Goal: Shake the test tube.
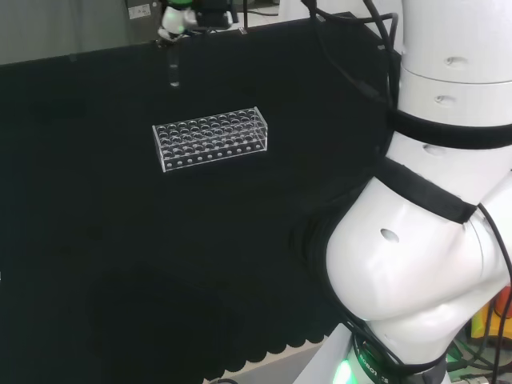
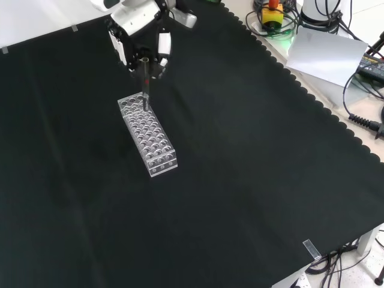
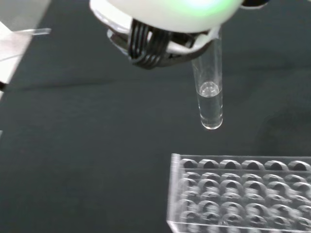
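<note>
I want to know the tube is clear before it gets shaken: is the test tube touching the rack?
Apart. In the wrist view the test tube hangs from the hand with its rounded bottom above bare cloth, a plain gap short of the rack.

clear rack mid-cloth, bare cloth around

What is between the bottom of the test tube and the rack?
Nothing. In the wrist view the test tube, held by the hand, hangs clear of the rack; between them shows just bare black cloth.
</note>
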Action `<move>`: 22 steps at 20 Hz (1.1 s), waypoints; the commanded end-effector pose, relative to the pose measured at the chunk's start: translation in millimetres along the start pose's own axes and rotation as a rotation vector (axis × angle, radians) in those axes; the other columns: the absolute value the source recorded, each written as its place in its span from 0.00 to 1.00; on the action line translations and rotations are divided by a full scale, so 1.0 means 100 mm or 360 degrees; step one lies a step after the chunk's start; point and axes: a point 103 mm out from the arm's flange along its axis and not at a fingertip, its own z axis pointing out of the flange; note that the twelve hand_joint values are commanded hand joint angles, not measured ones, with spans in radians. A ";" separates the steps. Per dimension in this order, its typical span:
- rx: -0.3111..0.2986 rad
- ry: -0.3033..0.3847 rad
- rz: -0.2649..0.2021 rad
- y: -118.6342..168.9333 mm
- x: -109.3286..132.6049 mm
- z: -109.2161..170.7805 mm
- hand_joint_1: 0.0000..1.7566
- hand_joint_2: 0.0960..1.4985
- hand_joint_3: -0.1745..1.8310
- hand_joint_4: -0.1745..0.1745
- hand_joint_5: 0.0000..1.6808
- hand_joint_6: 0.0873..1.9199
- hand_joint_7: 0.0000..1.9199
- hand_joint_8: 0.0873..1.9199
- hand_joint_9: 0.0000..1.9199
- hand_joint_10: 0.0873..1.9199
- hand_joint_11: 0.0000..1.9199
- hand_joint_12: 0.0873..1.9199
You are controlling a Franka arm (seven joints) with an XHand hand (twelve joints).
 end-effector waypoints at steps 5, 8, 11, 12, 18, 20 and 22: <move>0.0002 0.0021 -0.0198 -0.01 0.70 -0.07 0.70 0.40 0.39 0.00 0.81 0.22 0.92 0.19 0.89 0.36 0.71 0.39; -0.0002 0.0006 -0.0150 -0.04 0.58 -0.08 0.70 0.40 0.39 0.00 0.81 0.22 0.92 0.20 0.89 0.36 0.71 0.39; -0.0008 -0.0005 -0.0068 -0.10 0.31 -0.10 0.70 0.40 0.39 0.00 0.81 0.22 0.92 0.20 0.89 0.36 0.71 0.39; -0.0011 -0.0013 -0.0036 -0.12 0.21 -0.10 0.70 0.40 0.39 0.00 0.81 0.22 0.92 0.20 0.89 0.36 0.71 0.39; -0.0005 -0.0082 0.0197 -0.30 -0.57 -0.11 0.70 0.40 0.39 0.00 0.81 0.22 0.92 0.20 0.89 0.36 0.71 0.39; 0.0004 -0.0111 0.0273 -0.38 -0.82 -0.11 0.70 0.40 0.39 0.00 0.81 0.22 0.92 0.20 0.89 0.36 0.71 0.39; 0.0013 -0.0130 0.0343 -0.44 -1.03 -0.12 0.70 0.40 0.39 0.00 0.81 0.22 0.92 0.20 0.89 0.36 0.71 0.39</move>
